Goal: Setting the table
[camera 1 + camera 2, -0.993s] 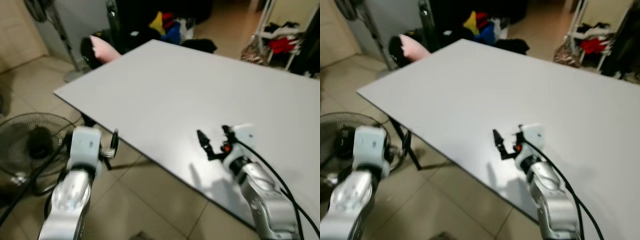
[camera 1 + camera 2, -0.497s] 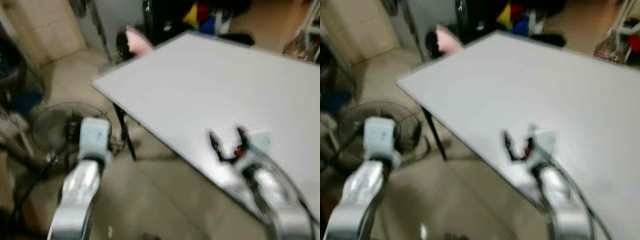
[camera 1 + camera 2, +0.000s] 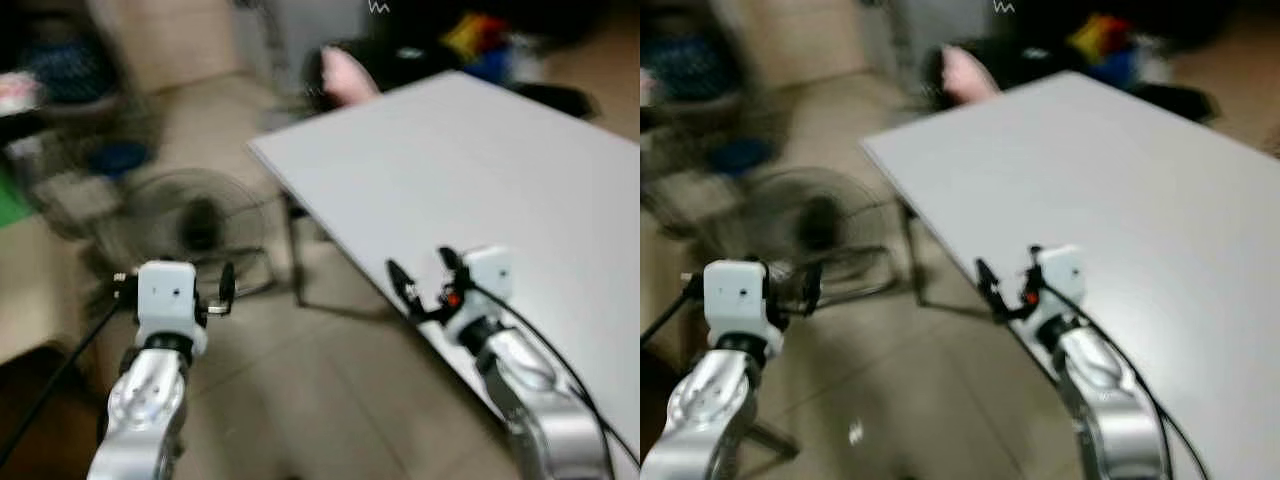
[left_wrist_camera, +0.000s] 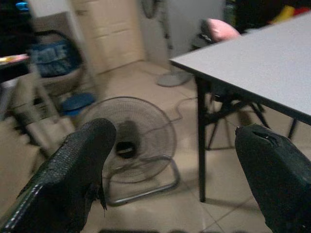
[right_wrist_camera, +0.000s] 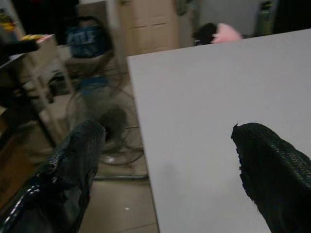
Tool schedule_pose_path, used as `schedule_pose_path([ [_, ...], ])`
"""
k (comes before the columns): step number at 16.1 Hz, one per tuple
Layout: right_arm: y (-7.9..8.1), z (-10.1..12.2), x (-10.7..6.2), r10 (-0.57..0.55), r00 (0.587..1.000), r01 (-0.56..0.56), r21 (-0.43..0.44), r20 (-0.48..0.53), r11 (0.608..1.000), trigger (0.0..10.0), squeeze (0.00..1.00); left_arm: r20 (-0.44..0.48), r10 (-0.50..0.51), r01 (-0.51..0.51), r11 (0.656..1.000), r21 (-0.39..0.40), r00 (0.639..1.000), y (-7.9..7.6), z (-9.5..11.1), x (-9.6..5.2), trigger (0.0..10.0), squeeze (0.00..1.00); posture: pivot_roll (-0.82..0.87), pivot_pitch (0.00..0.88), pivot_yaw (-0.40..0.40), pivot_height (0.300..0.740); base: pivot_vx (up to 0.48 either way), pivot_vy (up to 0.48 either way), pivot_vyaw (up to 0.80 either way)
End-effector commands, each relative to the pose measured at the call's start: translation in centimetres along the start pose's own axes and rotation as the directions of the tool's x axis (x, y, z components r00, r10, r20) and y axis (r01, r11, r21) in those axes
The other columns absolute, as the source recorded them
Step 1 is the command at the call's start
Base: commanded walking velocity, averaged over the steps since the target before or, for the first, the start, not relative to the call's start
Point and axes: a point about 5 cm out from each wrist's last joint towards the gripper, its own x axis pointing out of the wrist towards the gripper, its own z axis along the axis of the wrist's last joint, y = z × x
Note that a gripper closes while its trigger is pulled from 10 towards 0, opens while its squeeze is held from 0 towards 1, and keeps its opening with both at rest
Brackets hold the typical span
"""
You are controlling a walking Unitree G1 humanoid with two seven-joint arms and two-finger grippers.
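A bare white table [image 3: 480, 170] fills the right half of the head views, its near corner pointing toward the floor on the left. My right gripper [image 3: 420, 266] hovers over the table's front edge, open and empty; the right wrist view shows its fingers [image 5: 73, 165] spread above the tabletop [image 5: 194, 111]. My left gripper [image 3: 175, 288] hangs over the tiled floor to the left of the table, open with nothing in it. In the left wrist view its fingers [image 4: 77, 165] frame the table's corner and leg [image 4: 201, 141]. No tableware can be made out.
A floor fan [image 3: 195, 225] lies on the tiles left of the table, close to the left gripper. A pink object [image 3: 345, 75] and colourful clutter [image 3: 480, 40] sit behind the table. A blue-filled chair or basket [image 4: 53, 53] stands by a door. The picture is blurred.
The whole view has swung left, so the table now sits further right and more floor and the fan show. Both arms keep their pose and both grippers stay open.
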Motion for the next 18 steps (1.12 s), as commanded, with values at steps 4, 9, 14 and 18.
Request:
schedule_pose_path([
  [4, -0.4, 0.1, 0.7, -0.090, 0.996, 0.090, -0.007, 0.005, 0.996, 10.0, 1.00, 0.022, 0.021, -0.022, 1.000, 0.012, 1.000, 0.6, 0.8, -0.2, 10.0, 0.04, -0.11, 0.000, 0.078, 0.740, 0.000, 0.215, 0.20],
  [9, -1.0, -0.5, 0.6, -0.116, 0.993, 0.118, 0.060, -0.039, 0.991, 10.0, 0.63, 0.022, 0.015, -0.016, 1.000, 0.025, 1.000, 0.5, 0.8, -0.4, 10.0, 0.04, -0.12, 0.000, 0.078, 0.740, 0.000, 0.297, 0.00],
  [14, -1.0, -0.5, 1.1, -0.133, 0.990, 0.137, 0.081, -0.056, 0.987, 10.0, 0.00, 0.019, 0.016, -0.016, 0.999, 0.030, 1.000, 0.5, 0.9, -0.3, 10.0, 0.04, -0.11, 0.000, 0.081, 0.740, 0.000, 0.297, 0.00],
  [18, -0.7, -0.8, 1.2, -0.110, 0.991, 0.117, 0.097, -0.078, 0.988, 10.0, 0.00, 0.016, 0.020, -0.021, 0.999, 0.033, 1.000, 0.6, 0.9, -0.3, 10.0, 0.04, -0.11, 0.000, 0.076, 0.740, 0.000, 0.292, 0.00],
])
